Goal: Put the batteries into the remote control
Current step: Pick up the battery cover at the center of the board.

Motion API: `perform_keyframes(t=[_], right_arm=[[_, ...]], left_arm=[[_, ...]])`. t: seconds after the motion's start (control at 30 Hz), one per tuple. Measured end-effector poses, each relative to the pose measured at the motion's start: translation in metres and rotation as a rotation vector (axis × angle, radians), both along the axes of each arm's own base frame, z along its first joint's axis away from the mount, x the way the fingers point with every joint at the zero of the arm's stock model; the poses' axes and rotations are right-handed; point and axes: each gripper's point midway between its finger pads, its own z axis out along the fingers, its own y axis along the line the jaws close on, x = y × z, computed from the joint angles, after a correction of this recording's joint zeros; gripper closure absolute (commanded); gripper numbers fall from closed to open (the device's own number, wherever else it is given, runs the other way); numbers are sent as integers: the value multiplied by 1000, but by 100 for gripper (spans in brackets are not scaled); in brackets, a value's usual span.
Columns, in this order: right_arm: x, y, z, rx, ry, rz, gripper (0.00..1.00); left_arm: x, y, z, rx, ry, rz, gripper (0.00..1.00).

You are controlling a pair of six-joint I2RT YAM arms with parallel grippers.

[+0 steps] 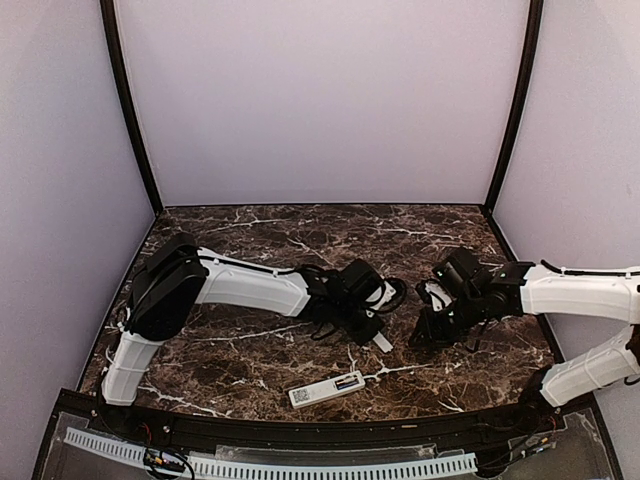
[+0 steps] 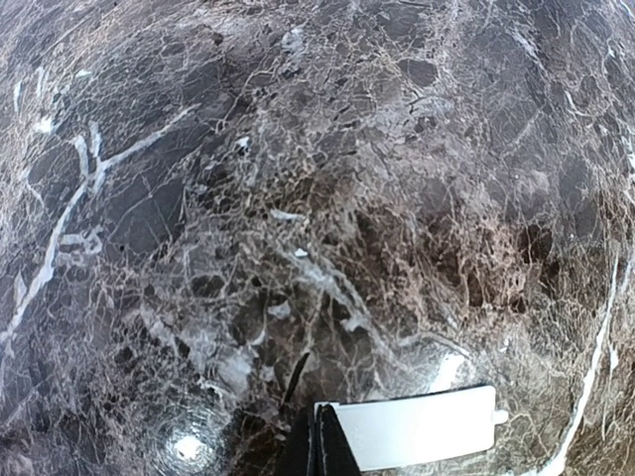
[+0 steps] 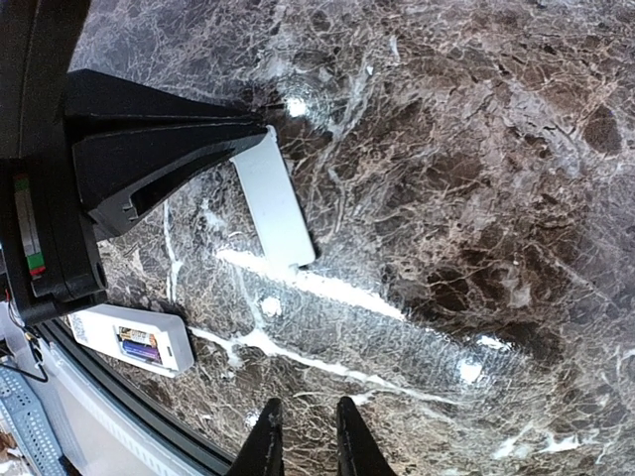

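Both batteries look seated in the remote, so your left pincer, grasping the white cover just beyond the remote, must align it there; your right pincer hangs released.

Soft, even light. The glossy counter mirrors white glare spots at 7 and 5 o'clock in the left wrist view, 12 o'clock in the right. The white cover is washed out; the right pincer looks soft. Wrist views bulge at their edges.
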Motion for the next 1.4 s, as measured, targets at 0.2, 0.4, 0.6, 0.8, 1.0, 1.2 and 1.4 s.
perform_keyframes(t=[0.2, 0.4, 0.6, 0.8, 1.0, 1.2, 1.4], right_arm=[[0, 3, -1, 21, 7, -8, 84], [-6, 10, -12, 79, 47, -31, 76], [-5, 18, -19, 127, 65, -56, 72], [-6, 21, -35, 185, 93, -120, 71], [-2, 23, -45, 249, 114, -196, 70], [10, 36, -46, 326, 119, -237, 69], [16, 40, -45, 374, 117, -269, 69]], left_arm=[[0, 3, -1, 0, 44, 46, 100], [0, 9, -5, 3, 92, 106, 100], [0, 10, -6, -12, 117, 126, 100], [0, 10, -7, -24, 126, 132, 100], [0, 10, -7, -32, 132, 132, 100], [0, 10, -7, -39, 140, 132, 100], [0, 10, -7, -45, 144, 130, 100]])
